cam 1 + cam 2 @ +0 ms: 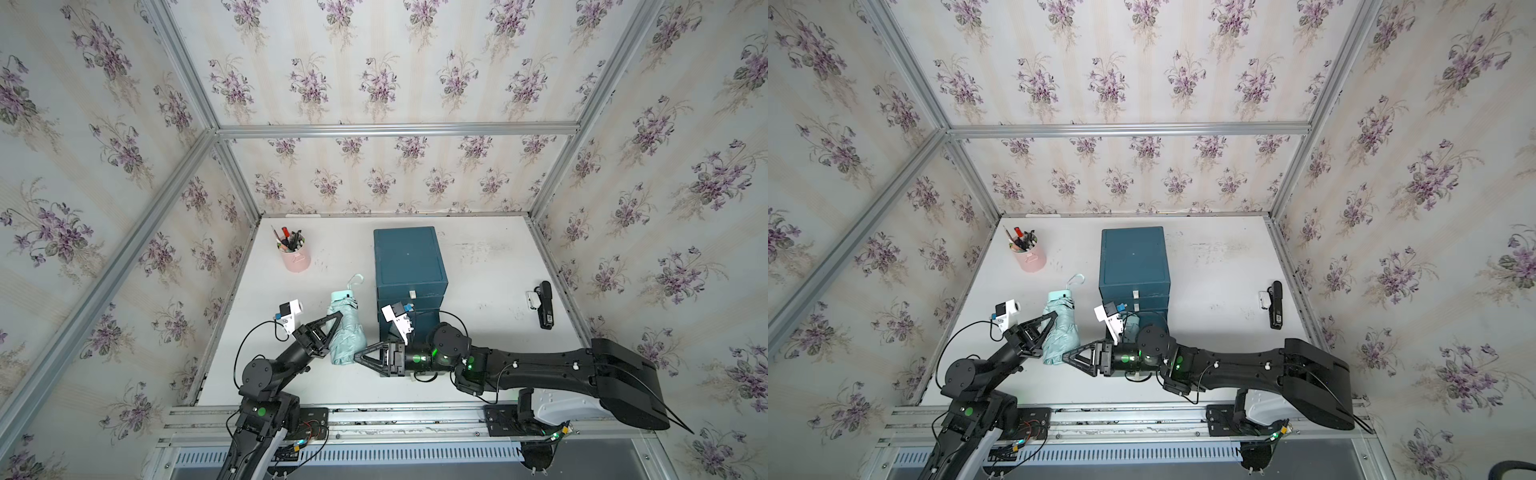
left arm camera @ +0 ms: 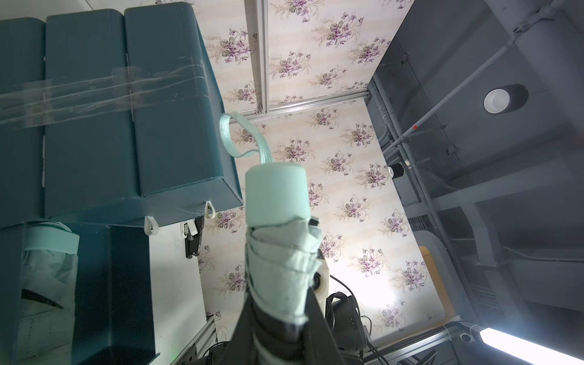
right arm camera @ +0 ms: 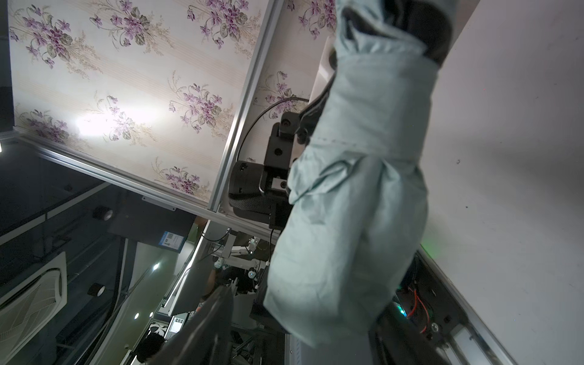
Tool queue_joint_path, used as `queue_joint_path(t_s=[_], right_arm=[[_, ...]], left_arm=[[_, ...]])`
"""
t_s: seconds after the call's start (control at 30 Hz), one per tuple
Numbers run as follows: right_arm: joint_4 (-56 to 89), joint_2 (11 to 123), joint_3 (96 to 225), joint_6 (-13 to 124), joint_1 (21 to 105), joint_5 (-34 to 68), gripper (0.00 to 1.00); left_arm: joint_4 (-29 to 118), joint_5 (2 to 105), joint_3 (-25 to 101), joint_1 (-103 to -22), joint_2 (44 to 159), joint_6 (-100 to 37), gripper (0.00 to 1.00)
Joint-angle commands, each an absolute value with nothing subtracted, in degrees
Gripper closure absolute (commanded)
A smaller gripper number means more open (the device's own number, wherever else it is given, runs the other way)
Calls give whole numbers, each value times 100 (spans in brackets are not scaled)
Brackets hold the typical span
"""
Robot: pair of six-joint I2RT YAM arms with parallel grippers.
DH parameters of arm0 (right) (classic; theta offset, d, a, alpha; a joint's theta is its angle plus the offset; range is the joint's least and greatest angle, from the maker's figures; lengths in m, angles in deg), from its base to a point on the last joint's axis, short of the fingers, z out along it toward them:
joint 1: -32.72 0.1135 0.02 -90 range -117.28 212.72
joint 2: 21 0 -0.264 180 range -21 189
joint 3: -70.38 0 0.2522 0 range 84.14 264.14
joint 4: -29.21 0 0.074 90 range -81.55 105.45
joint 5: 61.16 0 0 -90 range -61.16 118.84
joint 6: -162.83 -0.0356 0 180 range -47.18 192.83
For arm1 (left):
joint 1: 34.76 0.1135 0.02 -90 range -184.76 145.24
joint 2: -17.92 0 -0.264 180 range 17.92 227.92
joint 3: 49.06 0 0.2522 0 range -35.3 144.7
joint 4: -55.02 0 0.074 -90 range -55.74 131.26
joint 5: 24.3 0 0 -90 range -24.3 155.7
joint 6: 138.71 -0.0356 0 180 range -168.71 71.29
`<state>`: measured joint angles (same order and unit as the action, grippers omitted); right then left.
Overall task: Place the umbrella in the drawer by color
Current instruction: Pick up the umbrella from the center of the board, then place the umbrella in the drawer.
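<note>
Top views | left tool [image 1: 337, 322] grasps umbrella [image 1: 347, 332] | right tool [image 1: 357, 358] spread | 3 drawers [image 1: 409, 259] | 1 cup [image 1: 296, 258]

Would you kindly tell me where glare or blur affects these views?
Both top views: evenly lit and sharp. Left wrist view: glare washes out the wallpaper beside the umbrella. Right wrist view: hotspot on the wallpaper, umbrella slightly soft.
</note>
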<state>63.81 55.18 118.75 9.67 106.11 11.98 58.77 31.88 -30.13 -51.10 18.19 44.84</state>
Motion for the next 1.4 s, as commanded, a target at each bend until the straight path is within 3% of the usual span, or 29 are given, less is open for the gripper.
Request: queue_joint_path(t_s=[0.0, 0.13, 0.3, 0.53, 0.8, 0.87, 0.93, 1.0, 1.2, 1.37], right_arm=[[6565, 5450, 11985, 1060, 10620, 1446, 34], [6112, 5450, 12208, 1177, 10620, 1602, 36], [5788, 5586, 12412, 1209, 10620, 1710, 30], [5772, 5595, 12494, 1251, 10614, 1688, 61], [5463, 5471, 12594, 1374, 10611, 1745, 87], [5366, 5377, 12559, 1393, 10598, 1832, 90], [5103, 5256, 12584, 1458, 10583, 1897, 92], [4736, 5108, 12626, 1546, 10585, 2005, 94], [3171, 4501, 12705, 1684, 10589, 2479, 99], [1554, 3834, 12707, 1568, 10600, 2829, 100]], left_arm=[[5894, 3048, -2959, -5127, 1801, 4319, 100], [5895, 3079, -2950, -5153, 1801, 4275, 100], [5967, 3148, -2916, -5178, 1853, 4270, 100], [5801, 3120, -2923, -5250, 1856, 4131, 100], [4971, 2987, -2777, -5354, 1970, 3465, 99], [4699, 2989, -2741, -5381, 1970, 3280, 76], [4361, 2997, -2659, -5392, 1940, 3036, 40], [3907, 3057, -2516, -5388, 1922, 2748, 27], [2615, 3241, -1644, -5391, 2428, 1470, 10], [1733, 3172, -545, -5392, 3525, 6, 7]])
